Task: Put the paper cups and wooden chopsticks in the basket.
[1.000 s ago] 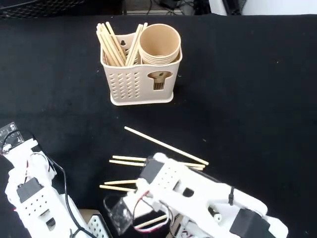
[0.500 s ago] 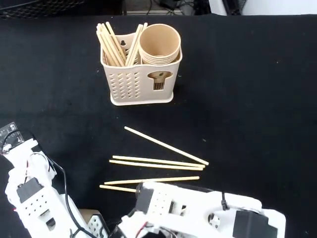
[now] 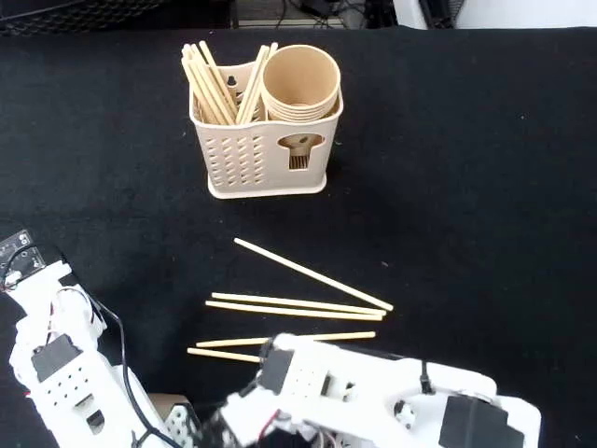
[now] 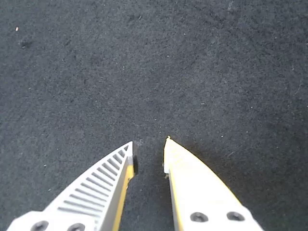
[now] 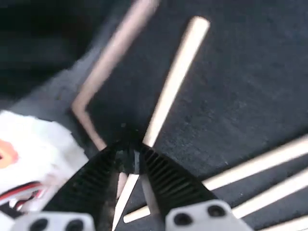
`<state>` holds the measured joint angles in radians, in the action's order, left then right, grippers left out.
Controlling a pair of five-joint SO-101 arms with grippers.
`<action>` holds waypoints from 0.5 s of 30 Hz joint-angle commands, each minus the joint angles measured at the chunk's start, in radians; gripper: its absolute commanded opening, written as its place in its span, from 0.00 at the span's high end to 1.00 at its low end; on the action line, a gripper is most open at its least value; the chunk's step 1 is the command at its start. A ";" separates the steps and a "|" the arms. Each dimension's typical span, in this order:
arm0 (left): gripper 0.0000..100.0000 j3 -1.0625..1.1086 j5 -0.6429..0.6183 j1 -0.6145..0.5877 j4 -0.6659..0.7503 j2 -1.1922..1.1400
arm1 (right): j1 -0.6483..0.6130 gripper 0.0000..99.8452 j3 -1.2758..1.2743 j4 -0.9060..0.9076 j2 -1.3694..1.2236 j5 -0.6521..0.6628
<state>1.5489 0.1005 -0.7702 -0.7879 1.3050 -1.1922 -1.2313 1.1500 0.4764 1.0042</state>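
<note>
Black felt-like cloth (image 3: 466, 187) is covering the whole table, matte and slightly fuzzy, with pale flecks of lint showing up close under my left gripper (image 4: 149, 142). That gripper is hanging just above the bare cloth with its pointed white and yellow fingertips a narrow gap apart, grasping nothing. My left arm (image 3: 56, 364) is sitting at the near left corner in the high view, white printed plastic with dark cables trailing beside it. My right arm (image 3: 373, 397) is lying low along the near edge. Its ribbed black right gripper (image 5: 130, 156) is clenching around the gripped chopstick (image 5: 173, 82), a pale round wooden stick running straight out past the tips. More light sticks (image 5: 260, 166) are lying on the cloth beside it. At the far side the basket (image 3: 261, 163) is standing upright, beige plastic with rows of small slots and a cut-out in its front wall. Stacked paper cups (image 3: 300, 79), tan and smooth, are filling one compartment, and a bundle of wooden chopsticks (image 3: 210, 89) is leaning in the other. Between basket and right arm, loose chopsticks (image 3: 294, 304) are lying flat, one angled across, the others nearly parallel.
</note>
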 commanded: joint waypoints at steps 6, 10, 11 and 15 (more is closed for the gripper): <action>0.88 -0.042 -0.008 -0.008 0.015 0.011 | 0.338 0.99 0.071 -0.114 0.005 -0.008; 0.88 -0.042 -0.008 -0.008 0.015 0.011 | 0.434 0.99 0.145 -0.117 0.005 -0.008; 0.88 -0.042 -0.008 -0.008 0.015 0.011 | 0.456 0.99 0.162 -0.120 0.005 -0.008; 0.88 -0.042 -0.008 -0.008 0.015 0.011 | 0.499 0.98 0.208 -0.121 -0.001 -0.006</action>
<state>1.5489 0.1005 -0.7702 -0.7879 1.3050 -0.7227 -1.0871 1.0441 0.4764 1.0027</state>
